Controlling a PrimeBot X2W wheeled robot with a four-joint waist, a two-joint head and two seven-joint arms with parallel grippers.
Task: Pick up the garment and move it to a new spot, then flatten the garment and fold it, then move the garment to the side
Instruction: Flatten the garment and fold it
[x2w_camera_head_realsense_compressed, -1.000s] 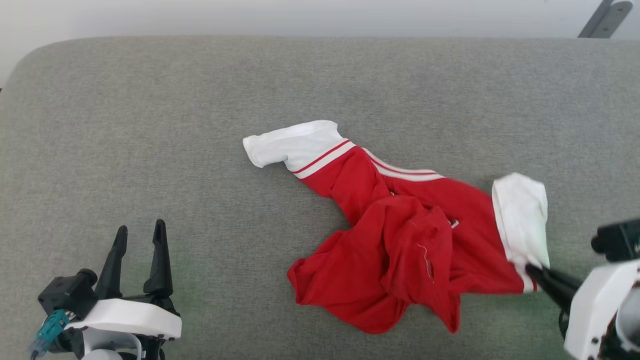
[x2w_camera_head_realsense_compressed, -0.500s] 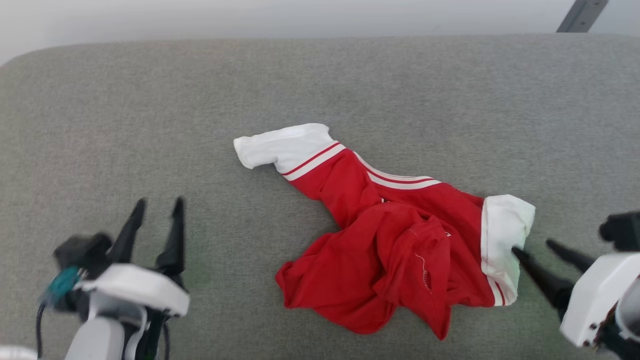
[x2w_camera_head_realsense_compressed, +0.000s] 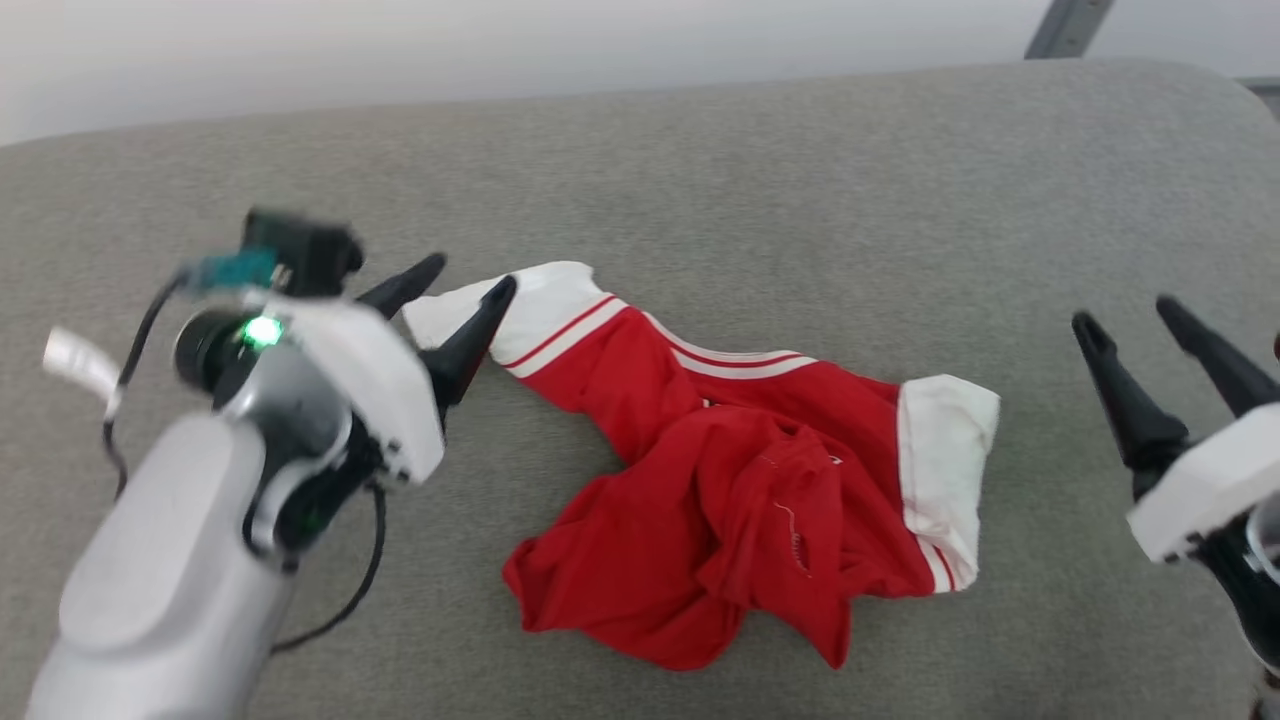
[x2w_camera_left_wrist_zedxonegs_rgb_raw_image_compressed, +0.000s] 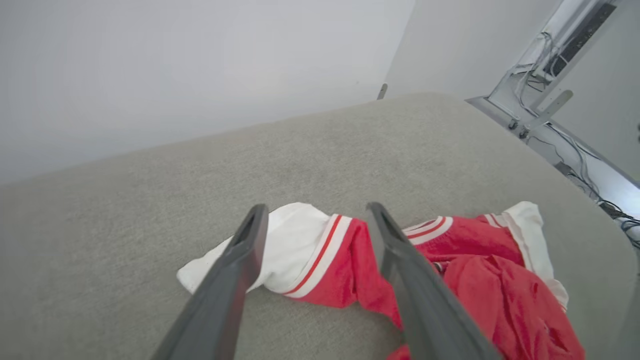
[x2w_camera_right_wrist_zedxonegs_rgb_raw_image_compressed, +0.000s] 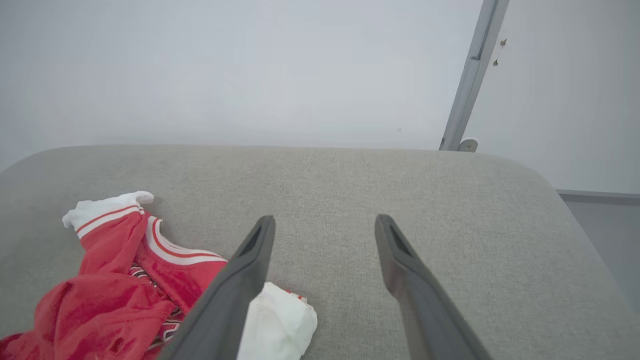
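1. The left gripper (x2w_camera_head_realsense_compressed: 470, 275) has its two fingers spread wide with nothing pinched between them. The tips stand at the end of one white sleeve (x2w_camera_head_realsense_compressed: 548, 295), and in the left wrist view that sleeve shows in the gap between the fingers. The tips are held well above the cloth, not touching it.
2. The right gripper (x2w_camera_head_realsense_compressed: 1127, 312) is also spread and empty. It is over bare grey cushion (x2w_camera_head_realsense_compressed: 800, 180), well apart from the other white sleeve (x2w_camera_head_realsense_compressed: 945, 450), which lies off to its left.
3. The garment (x2w_camera_head_realsense_compressed: 720, 470) lies crumpled near the middle of the cushion between the two grippers. Its red body is bunched and folded over itself toward the near side, and the striped collar trim faces the far side.
4. Open cushion runs on every side of the garment — a broad bare band beyond it, and a clear strip between it and the right gripper.
5. The cushion's far edge runs along a pale wall (x2w_camera_head_realsense_compressed: 500, 40) and rounds off at the far right corner (x2w_camera_head_realsense_compressed: 1205, 85). A grey metal post (x2w_camera_right_wrist_zedxonegs_rgb_raw_image_compressed: 472, 75) stands just behind that corner.
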